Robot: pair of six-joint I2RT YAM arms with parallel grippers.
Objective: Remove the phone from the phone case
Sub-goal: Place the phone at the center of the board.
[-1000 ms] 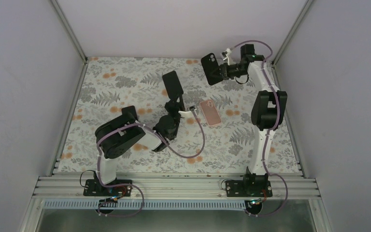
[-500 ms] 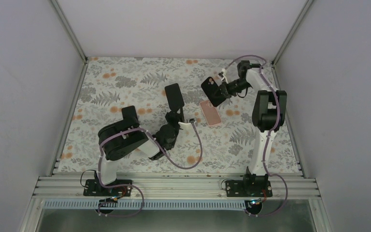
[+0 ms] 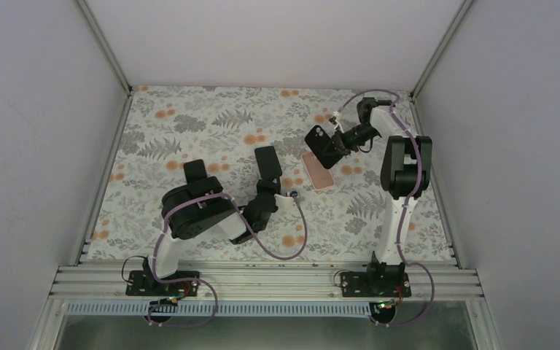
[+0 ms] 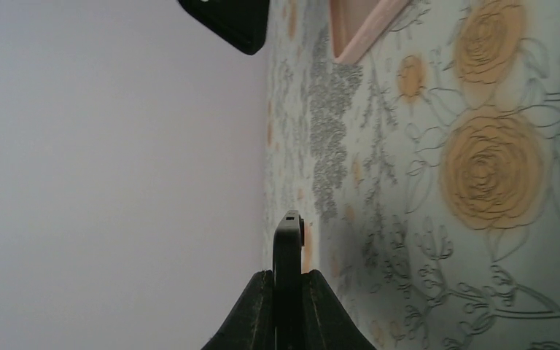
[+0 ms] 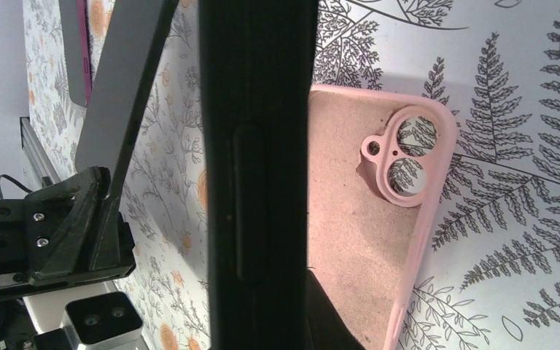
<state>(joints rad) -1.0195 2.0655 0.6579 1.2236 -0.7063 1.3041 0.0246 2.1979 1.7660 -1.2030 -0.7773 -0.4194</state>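
Two flat dark things hang over the worktop (image 3: pixel 189 124) in the top view. One is the phone (image 3: pixel 324 147), with a camera lens at its far corner, clamped in the right gripper (image 3: pixel 337 144). The other is a plain black slab (image 3: pixel 267 160), pinched at its near end by the left gripper (image 3: pixel 267 182); whether it is a phone or a case cannot be told.

Only the right wrist view shows that the pink case (image 5: pixel 350 240) is empty. It has a matte, suede-like lining, rounded corners and a raised double-ring camera cutout with the fern print showing through. The case lies flat on the floral cloth, and the phone is held out of it, above its far end. The phone's black edge, with a long side button, fills that view.

From the left wrist, the slab appears edge-on and thin, squeezed between two black fingers (image 4: pixel 251 313).

The right arm reaches far, its wrist bent back toward the left. The left arm is folded low, with its forearm pointing far and right.
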